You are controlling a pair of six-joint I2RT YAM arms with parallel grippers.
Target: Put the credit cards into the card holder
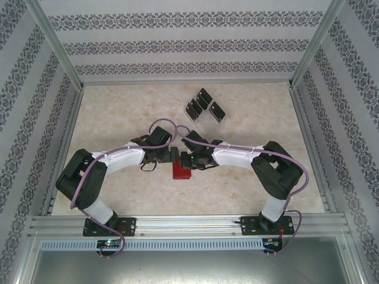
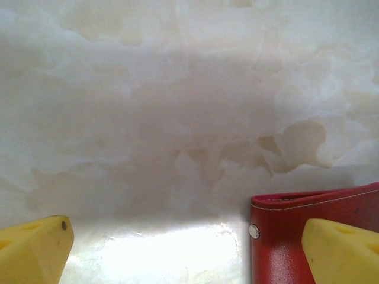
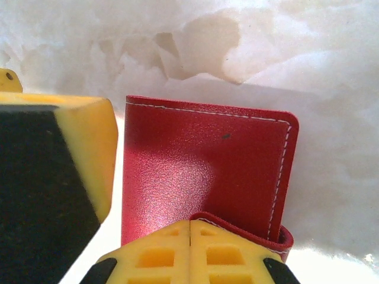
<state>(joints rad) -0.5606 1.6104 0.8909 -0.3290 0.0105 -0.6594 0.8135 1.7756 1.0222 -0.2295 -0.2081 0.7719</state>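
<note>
Right hand [image 3: 189,228] is holding its two yellow fingers pressed tight together, no gap showing between them, and the tips are resting at the near edge of the red wallet [image 3: 201,165]. A curled strip of red leather is bending round those tips. Whether any of it is actually being pinched, I cannot tell.

Left hand [image 2: 186,234] is hanging low over the desk [image 2: 177,89] with its fingers spread wide apart, open and empty. One finger [image 2: 340,251] is overlapping the wallet's corner, just beside a small metal stud [image 2: 254,231] (the other finger is sitting over bare marbled surface). In the right wrist view, that hand's black-padded finger is looming just beside the wallet's left edge.

Seen from above, both arms are reaching inward and meeting over the middle of the desk. The wallet is lying flat right beneath the two hands, white stitching running along its border. Black cards [image 1: 204,106] are standing in a small tilted cluster toward the far side — well apart from the wallet and from both hands.
</note>
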